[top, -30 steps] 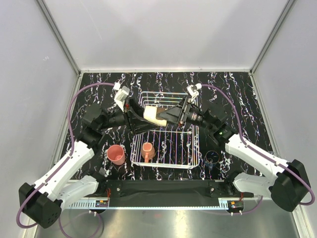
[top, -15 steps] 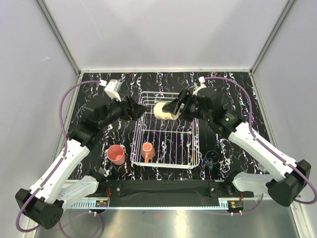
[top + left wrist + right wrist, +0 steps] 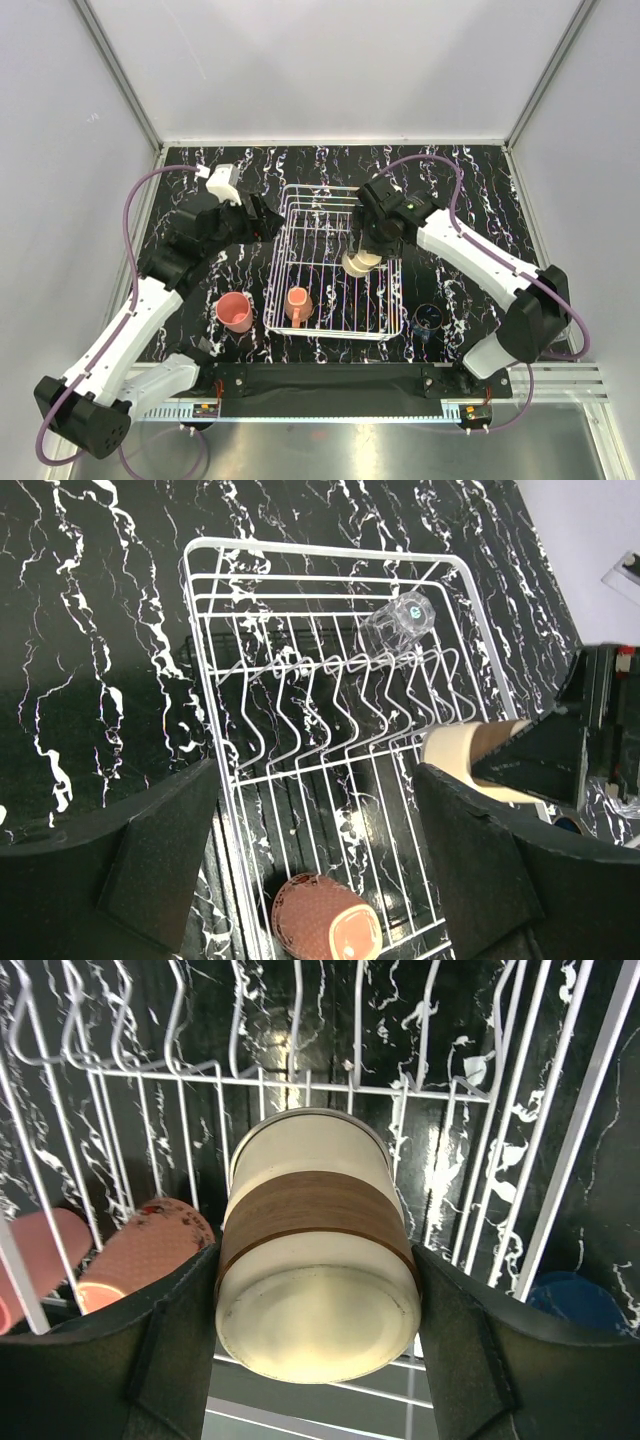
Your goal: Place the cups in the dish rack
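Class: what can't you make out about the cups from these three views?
Right wrist: the cream cup hides its own mouth and whether it touches the dish rack.
Right wrist: dark blue cup cut off by the frame edge.
Left wrist: orange mug cut off by the bottom edge.

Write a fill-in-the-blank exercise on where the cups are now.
The right gripper is shut on the ____ cup.
The pink tumbler stands on the table, ____ of the dish rack.
The orange mug sits ____ the dish rack.
The left gripper is ____ and empty.
Missing words: cream; left; inside; open.
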You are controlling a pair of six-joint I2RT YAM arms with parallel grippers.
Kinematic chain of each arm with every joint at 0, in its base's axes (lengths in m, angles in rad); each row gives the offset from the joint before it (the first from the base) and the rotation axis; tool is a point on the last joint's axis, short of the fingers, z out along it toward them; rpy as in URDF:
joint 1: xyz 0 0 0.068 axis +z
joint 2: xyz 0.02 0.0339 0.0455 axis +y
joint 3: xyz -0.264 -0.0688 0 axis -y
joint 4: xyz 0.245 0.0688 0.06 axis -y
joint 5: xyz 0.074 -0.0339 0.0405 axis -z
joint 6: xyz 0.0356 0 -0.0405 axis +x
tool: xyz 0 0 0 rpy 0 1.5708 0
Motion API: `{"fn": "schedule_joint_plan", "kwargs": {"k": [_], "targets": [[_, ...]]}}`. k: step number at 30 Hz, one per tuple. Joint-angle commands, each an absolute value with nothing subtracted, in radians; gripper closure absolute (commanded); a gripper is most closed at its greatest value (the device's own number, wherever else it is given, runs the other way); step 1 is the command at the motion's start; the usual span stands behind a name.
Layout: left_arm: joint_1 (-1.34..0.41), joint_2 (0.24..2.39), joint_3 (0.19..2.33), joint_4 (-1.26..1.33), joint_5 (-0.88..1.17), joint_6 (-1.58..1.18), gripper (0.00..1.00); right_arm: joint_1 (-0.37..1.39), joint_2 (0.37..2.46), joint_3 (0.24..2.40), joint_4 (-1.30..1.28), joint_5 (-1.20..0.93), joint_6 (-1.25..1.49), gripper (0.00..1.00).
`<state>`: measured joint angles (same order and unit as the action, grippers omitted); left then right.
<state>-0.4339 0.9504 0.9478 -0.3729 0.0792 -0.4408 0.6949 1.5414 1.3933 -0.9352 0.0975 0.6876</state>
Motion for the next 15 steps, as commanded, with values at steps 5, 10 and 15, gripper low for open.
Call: {"fn": "schedule_joint_plan", "kwargs": {"k": [5,10,15], "targets": [[-0.425,0.971,0.985,-0.357,0.055,-0.426,0.15,0.712,1.565,1.374,-0.952,0.150,0.634,1.00],[-0.417,0.985,0.985,-0.351,0.083,-0.434,0.15,0.710,1.632,1.375,-0.977,0.207,0.629,1.00],[-0.403,0.997,0.986,-0.356,0.089,-0.439,0.14,0.713,1.658,1.355,-0.950,0.222,0.637,1.00]]}}
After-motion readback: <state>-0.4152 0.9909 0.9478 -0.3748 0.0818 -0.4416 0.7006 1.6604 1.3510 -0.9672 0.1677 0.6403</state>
